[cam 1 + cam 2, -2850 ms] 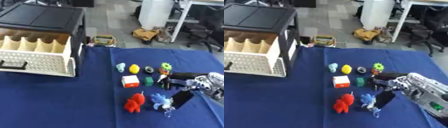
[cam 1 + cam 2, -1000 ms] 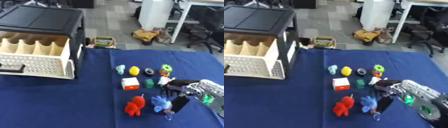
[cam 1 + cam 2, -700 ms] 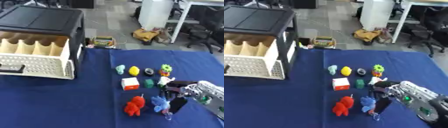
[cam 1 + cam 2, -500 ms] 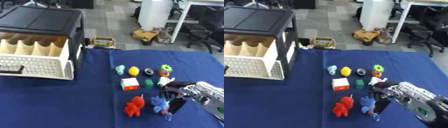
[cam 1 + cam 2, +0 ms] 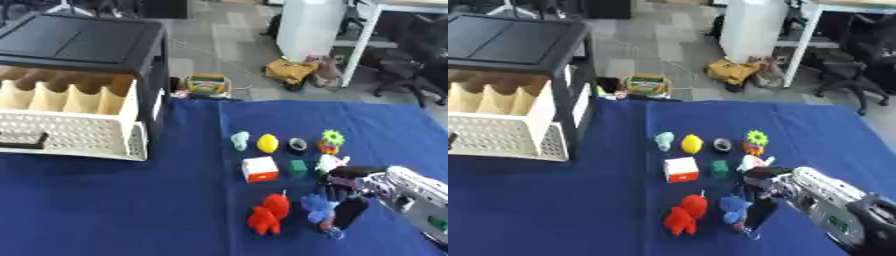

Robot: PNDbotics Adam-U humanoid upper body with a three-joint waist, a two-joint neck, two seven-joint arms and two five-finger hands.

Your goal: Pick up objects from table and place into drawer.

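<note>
While drawer (image 5: 74, 131) stands open, toys lie on surface (image 5: 131, 210); my right robot hand (image 5: 348, 189), fingers curled, reaches blue toy (image 5: 317, 210), grasp unconfirmed.

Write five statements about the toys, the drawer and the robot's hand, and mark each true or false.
1. The drawer is pulled open. True.
2. The right hand is beside the blue toy. True.
3. The red toy lies inside the drawer. False: it is on the blue cloth, left of the blue toy.
4. The yellow toy sits left of the black ring. True.
5. The left hand is holding the white cube. False: no left hand shows, and the white cube sits untouched on the cloth.
</note>
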